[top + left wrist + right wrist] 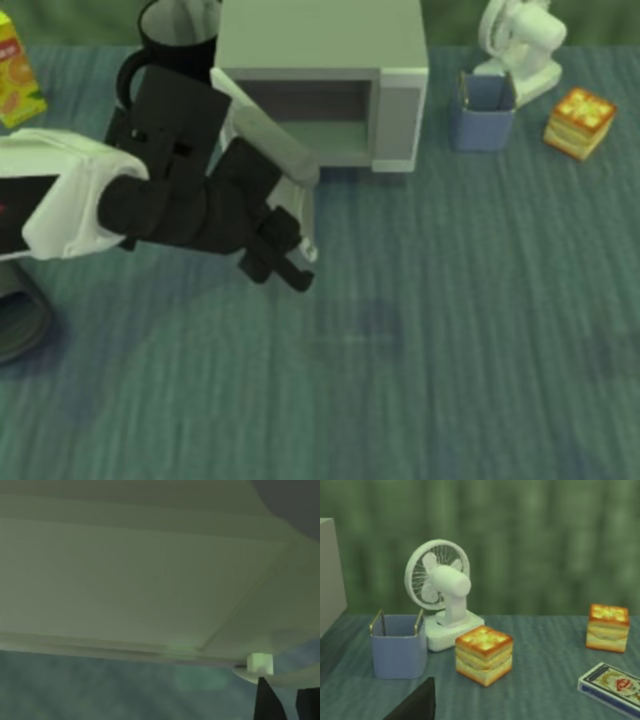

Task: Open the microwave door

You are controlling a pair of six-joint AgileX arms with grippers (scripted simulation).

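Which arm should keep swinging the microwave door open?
Left. Its hand is already at the free edge of the half-open door; the cavity shows behind it. The right arm is not in the top view.

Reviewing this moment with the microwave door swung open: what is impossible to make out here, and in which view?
- Left gripper: in the top view the black arm hides whether its fingers clamp the white-framed microwave door.
- Left wrist view: the pale door panel fills it; the boxy grey-white microwave is unseen.
- Black mug: cut off by the top edge and the arm.
- Right gripper: out of the top view.
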